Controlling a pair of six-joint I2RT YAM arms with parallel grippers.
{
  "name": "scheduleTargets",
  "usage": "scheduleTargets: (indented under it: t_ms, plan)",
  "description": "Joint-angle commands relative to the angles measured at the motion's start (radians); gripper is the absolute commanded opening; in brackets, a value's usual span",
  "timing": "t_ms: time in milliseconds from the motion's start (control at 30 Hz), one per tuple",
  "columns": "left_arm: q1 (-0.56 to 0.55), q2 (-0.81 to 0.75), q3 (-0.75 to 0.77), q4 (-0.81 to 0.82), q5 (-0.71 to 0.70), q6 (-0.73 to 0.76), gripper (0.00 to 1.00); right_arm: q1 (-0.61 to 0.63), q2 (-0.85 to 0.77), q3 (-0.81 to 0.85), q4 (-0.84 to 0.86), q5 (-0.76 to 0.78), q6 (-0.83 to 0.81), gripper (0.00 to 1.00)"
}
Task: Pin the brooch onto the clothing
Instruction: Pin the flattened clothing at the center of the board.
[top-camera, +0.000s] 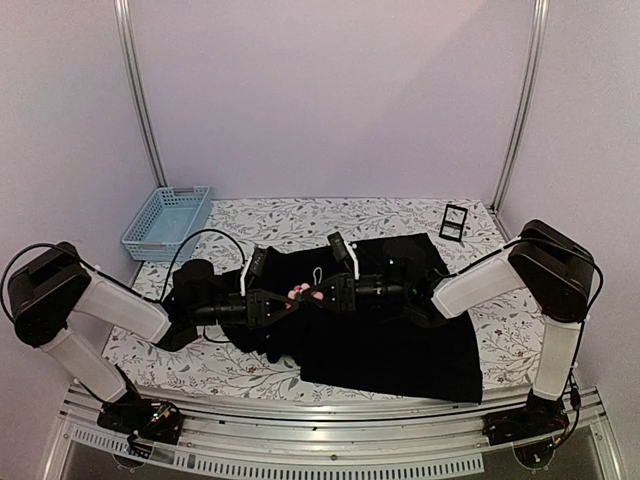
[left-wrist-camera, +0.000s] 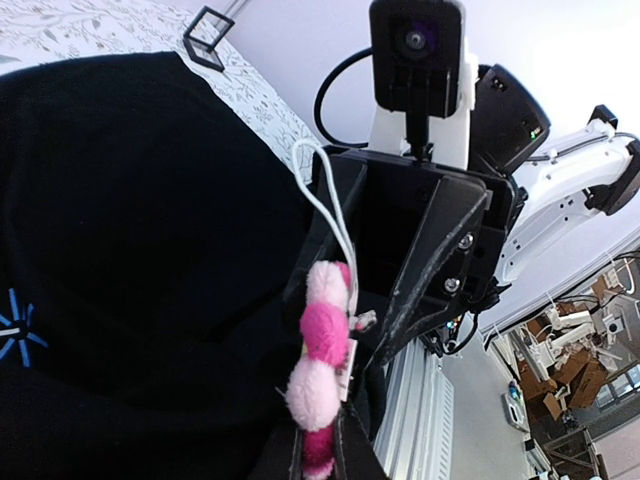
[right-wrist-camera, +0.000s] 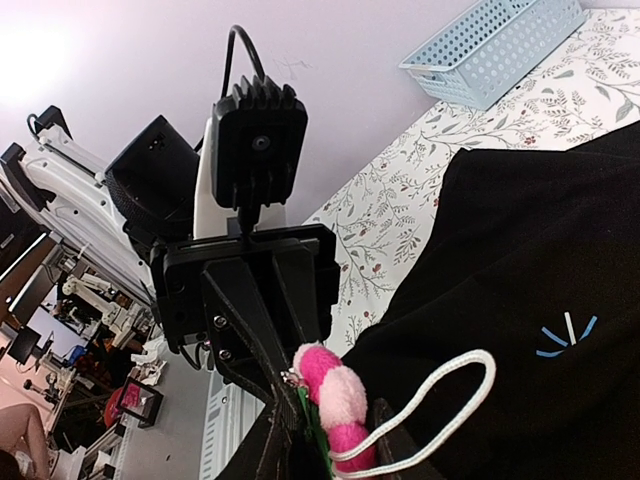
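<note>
Pinning calls for the left gripper (top-camera: 285, 305) to keep the brooch (top-camera: 300, 292) steady while its back is brought down flat against the shirt (top-camera: 400, 340), so that the clasp, which cannot be seen, bites only the top layer of cloth. The left claw is pressed together on the brooch's lower petals, low over the middle of the garment. The right gripper (top-camera: 322, 295) meets it nose to nose, with its fingers on either side of the flower, but they are not pinching it, standing slightly apart. Soft fabric like this will probably bunch and slide under a push, so a slow, straight press with one claw bracing the cloth seems wisest. A white cord loop (right-wrist-camera: 490, 370) trails beside the brooch and could snag in the fingers. The brooch is plush: rounded, fuzzy petals in pale and hot pink, seen edge-on from both wrists. The shirt is matte black and limp, lying in gentle folds, with a small light-blue star emblem (left-wrist-camera: 15, 335) stitched on it, well apart from the brooch. Beneath it lies a floral-printed tablecloth (top-camera: 300, 215); a pale blue perforated plastic basket (top-camera: 168, 220) and a small black stand (top-camera: 453, 222) sit at the far corners.
</note>
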Motion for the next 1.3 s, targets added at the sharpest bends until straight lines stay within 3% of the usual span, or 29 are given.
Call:
scheduleTargets:
  t_ms: [0,500,700,933,1133,1267]
  plan:
    - [-0.012,-0.023,-0.006,0.018,0.011,0.028,0.00,0.001,0.028,0.026,-0.050,0.014,-0.014,0.27]
    - [-0.020,-0.031,0.005,-0.040,-0.006,0.039,0.00,0.004,0.031,0.031,-0.131,0.080,-0.037,0.26]
    - [-0.017,-0.031,0.003,-0.054,-0.019,0.027,0.00,0.024,-0.004,-0.017,-0.046,0.022,-0.076,0.36]
    - [-0.019,-0.036,0.001,-0.051,-0.012,0.029,0.00,0.043,0.002,-0.005,-0.064,0.013,-0.108,0.37]
    - [-0.017,-0.041,-0.002,-0.076,-0.021,0.016,0.00,0.043,-0.028,-0.032,-0.052,-0.011,-0.154,0.47]
    - [-0.017,-0.047,-0.006,-0.084,-0.017,0.009,0.00,0.043,-0.067,-0.049,-0.094,0.026,-0.229,0.48]
